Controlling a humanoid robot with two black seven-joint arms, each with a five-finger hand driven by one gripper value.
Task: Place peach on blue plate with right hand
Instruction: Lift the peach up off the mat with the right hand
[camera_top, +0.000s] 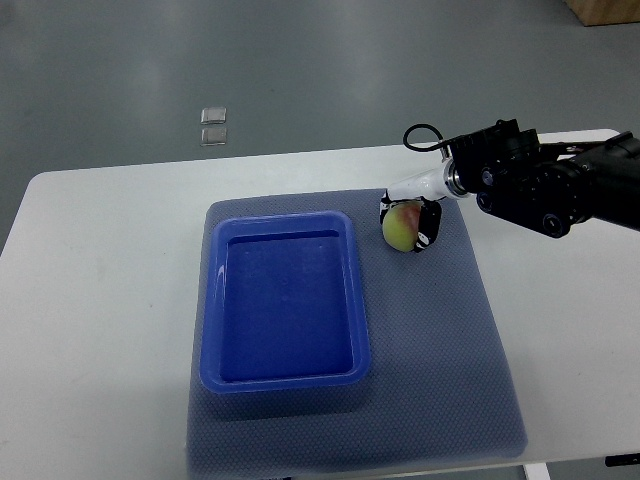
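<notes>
Currently listed, one moment, top view.

Item: peach (401, 229), yellow-green with a red blush. Location: on the grey-blue mat (440, 360), just beside the upper right corner of the blue plate (213, 300), outside it and not touching its rim.

Item: right hand (410, 224), white with dark fingertips, arm entering from the right edge. State: fingers curled round the peach from above and from the right, pinching it. Whether the peach rests on the mat or is just clear of it cannot be told.

Item: blue plate, a deep rectangular tray, nothing inside.

Item: white table (90, 300), bearing the mat. Left arm: not seen.

Step in hand, by judgement: the grasp, closed or closing; the carry is not yet done.

Next move calls for: a lift high enough to clear the plate's raised wall, a short travel leftward and toward the robot to bring the peach over the plate's floor, then a lowering and release there.
</notes>
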